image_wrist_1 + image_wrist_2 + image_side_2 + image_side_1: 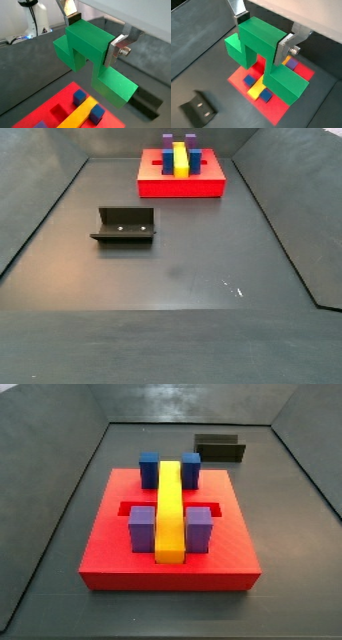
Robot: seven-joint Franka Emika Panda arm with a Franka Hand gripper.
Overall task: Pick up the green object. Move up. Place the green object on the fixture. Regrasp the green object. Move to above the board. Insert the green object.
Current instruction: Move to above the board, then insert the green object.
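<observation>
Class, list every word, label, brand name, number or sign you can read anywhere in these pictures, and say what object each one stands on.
None: no readable text shows in any view.
The green object, held in the gripper above the board: plain, unmarked.
The board, its yellow bar and its blue and purple blocks: plain colours, no print.
The fixture: only two small pale dots on its face, apparently screws or holes, not characters.

One tool [93, 36] – one green object [90, 55], one board [170, 554], one fixture [124, 226].

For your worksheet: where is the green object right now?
In both wrist views the green object sits between the gripper fingers, above the board; neither side view shows it.
</observation>
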